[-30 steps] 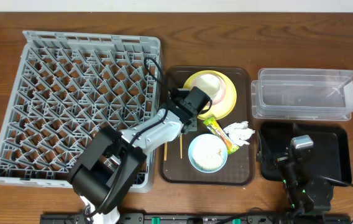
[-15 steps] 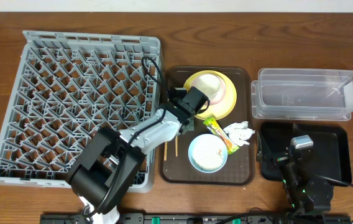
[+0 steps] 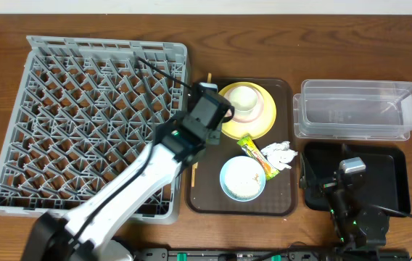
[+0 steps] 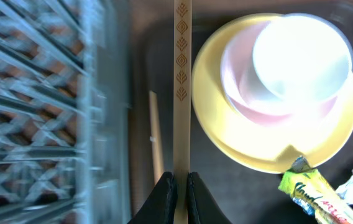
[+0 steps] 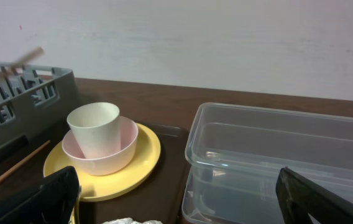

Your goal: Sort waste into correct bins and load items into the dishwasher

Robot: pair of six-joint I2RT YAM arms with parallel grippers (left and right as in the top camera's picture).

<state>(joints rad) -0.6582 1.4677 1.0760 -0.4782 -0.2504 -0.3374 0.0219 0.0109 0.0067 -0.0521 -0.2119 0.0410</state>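
My left gripper (image 3: 207,93) (image 4: 181,188) is shut on one wooden chopstick (image 4: 182,74) and holds it lifted between the grey dish rack (image 3: 83,116) and the yellow plate (image 3: 262,122). The second chopstick (image 3: 194,176) (image 4: 156,140) lies on the brown tray. A cream cup-like bowl (image 3: 244,97) sits in a pink bowl on the plate. The blue bowl (image 3: 242,178) holds crumbs. The yellow-green wrapper (image 3: 255,156) and white napkin (image 3: 279,154) lie beside it. My right gripper (image 5: 183,211) is open and empty over the black tray (image 3: 384,181).
The clear tub (image 3: 358,109) (image 5: 276,155) stands behind the black tray at the right. The brown serving tray (image 3: 282,203) lies between the rack and the bins. The rack's edge (image 4: 96,112) is close to the left of the held chopstick.
My left gripper has lifted one chopstick off the brown tray and moved up and toward the back, near the rack's corner. The right arm has not moved.
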